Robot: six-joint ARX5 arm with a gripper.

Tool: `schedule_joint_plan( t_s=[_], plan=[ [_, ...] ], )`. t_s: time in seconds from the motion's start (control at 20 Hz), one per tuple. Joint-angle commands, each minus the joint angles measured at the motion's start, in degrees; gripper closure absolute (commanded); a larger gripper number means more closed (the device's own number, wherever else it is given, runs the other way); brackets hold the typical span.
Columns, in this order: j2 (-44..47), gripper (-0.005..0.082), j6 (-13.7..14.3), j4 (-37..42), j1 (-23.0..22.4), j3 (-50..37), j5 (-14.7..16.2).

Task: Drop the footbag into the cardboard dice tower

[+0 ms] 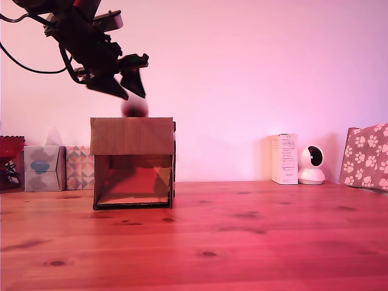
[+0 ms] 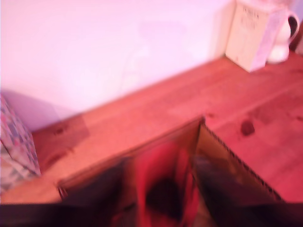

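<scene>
From the exterior view's left: a dark red container at the edge, then two patterned tissue boxes against the wall. Next, the cardboard dice tower stands on the table, its lower front opening showing the slanted ramp. Directly above its top edge the footbag appears blurred, with a gap between it and the pincer, whose fingers are parted and grip nothing. The step in hand is judged to be the release itself, the ball seemingly falling into the tower's open top. The wrist view, blurred, looks down into the tower's interior. Next move, by judgement: raise the arm clear of the tower. Further right: a white upright carton, a small white camera, a paw-print box.
</scene>
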Motion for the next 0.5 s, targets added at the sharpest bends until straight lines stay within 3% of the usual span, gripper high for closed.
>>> schedule_joint_plan(
  t_s=[0.0, 0.1, 0.2, 0.25, 0.45],
  plan=[
    [-1.7, 0.0126, 0.1, -1.1, -0.4, 0.9, 0.1],
    [-4.1, 0.0344, 0.2, -4.1, -0.4, 0.9, 0.3],
    [-6.4, 0.0676, 0.1, -8.2, -0.4, 0.9, 1.8],
    [-7.3, 0.0800, 0.1, -10.0, -0.4, 0.9, 3.1],
    [-9.5, 0.0789, 0.3, -12.0, -0.5, -0.7, 5.0]
  ],
)
